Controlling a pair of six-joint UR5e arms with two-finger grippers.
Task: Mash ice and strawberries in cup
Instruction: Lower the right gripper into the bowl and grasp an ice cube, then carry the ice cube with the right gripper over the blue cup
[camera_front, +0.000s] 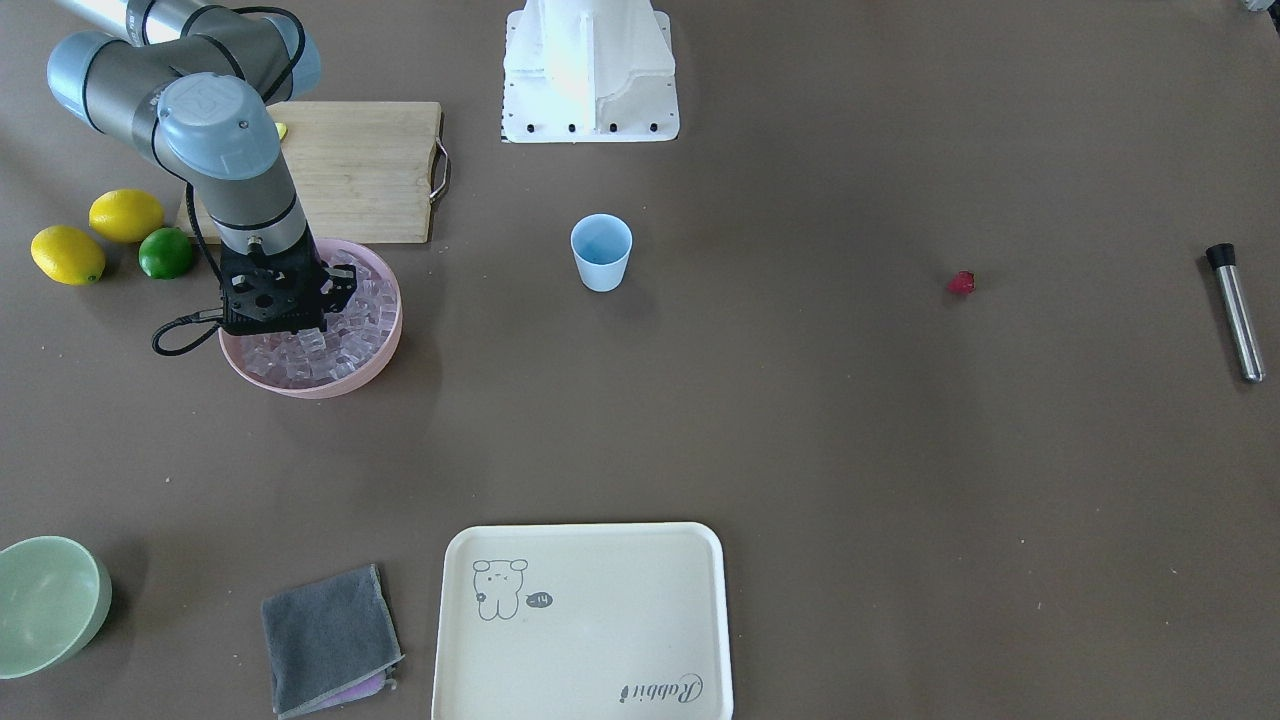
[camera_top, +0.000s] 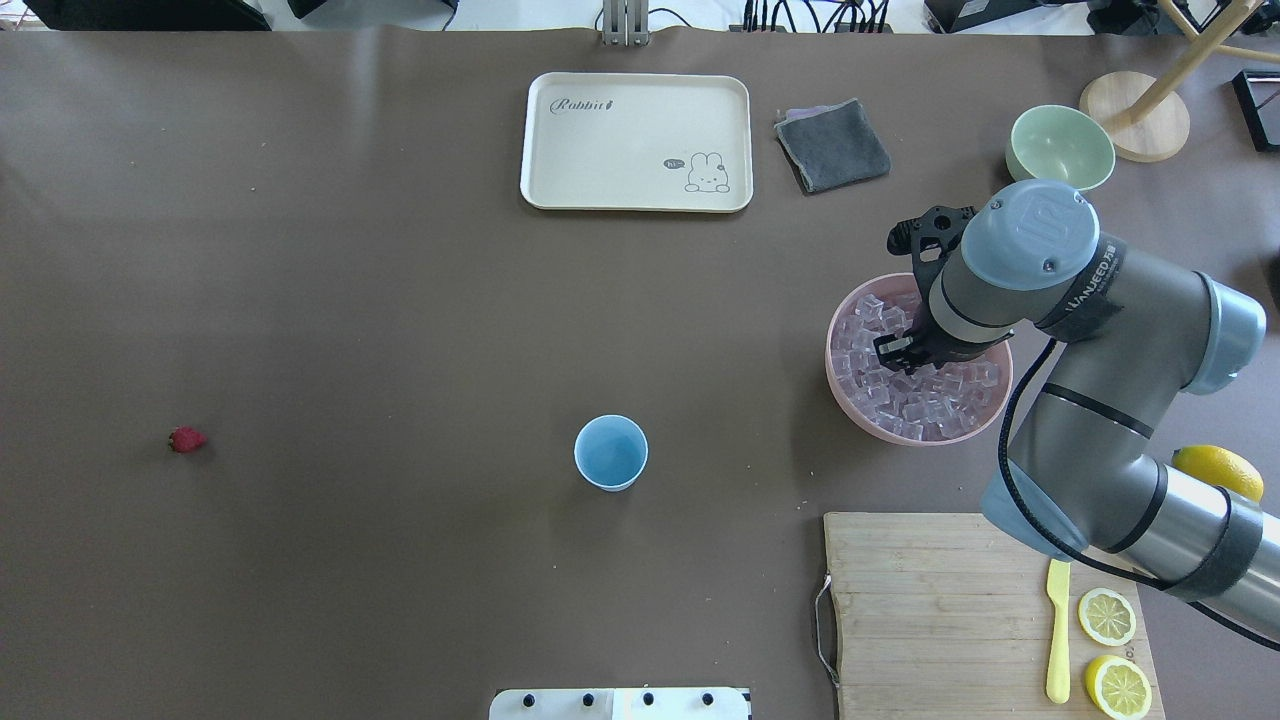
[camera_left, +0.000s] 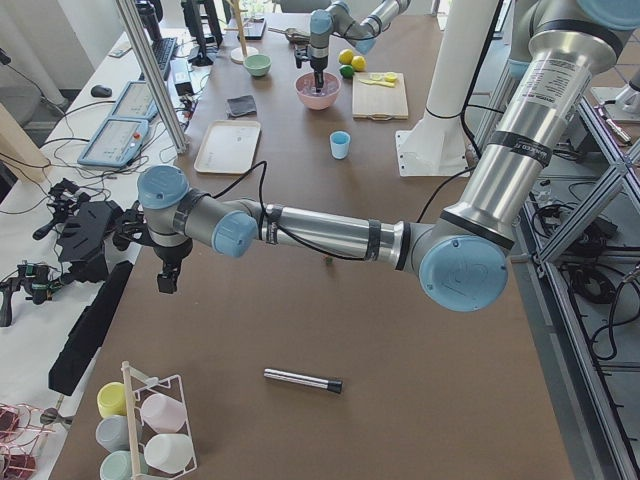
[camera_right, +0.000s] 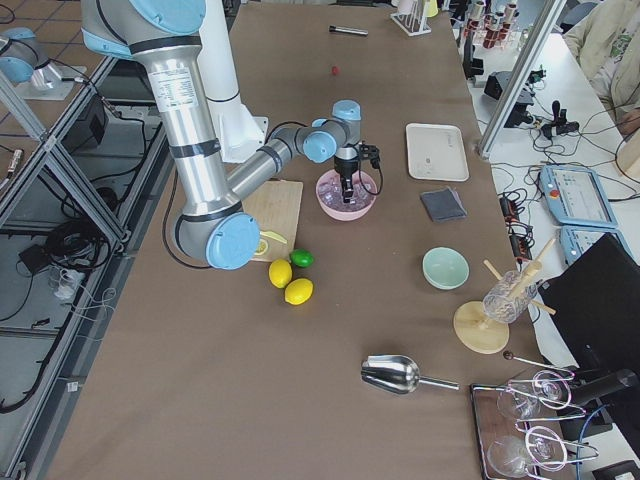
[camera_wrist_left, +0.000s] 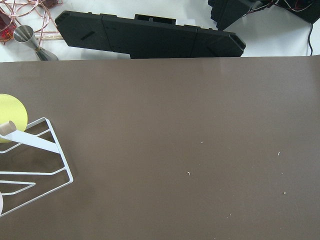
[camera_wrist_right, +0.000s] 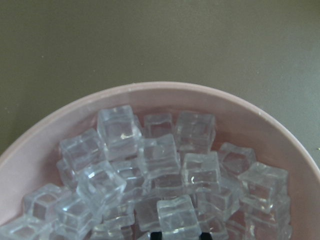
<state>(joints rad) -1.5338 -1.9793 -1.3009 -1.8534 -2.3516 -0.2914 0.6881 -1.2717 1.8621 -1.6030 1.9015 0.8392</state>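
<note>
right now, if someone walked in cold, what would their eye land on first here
First, the right arm's pincer dipped into the pink bowl heaped with clear ice cubes, on the robot's right. Next, the small blue cup standing alone in the middle, looking empty, and one lone red strawberry far off on the robot's left.

Empty cup (camera_top: 611, 452), lone strawberry (camera_top: 186, 439), piled ice (camera_top: 940, 400)

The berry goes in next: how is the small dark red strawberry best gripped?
Probably from straight above, pinching the small dark red strawberry across its middle: it lies low and alone on the brown table, with nothing near it.
</note>
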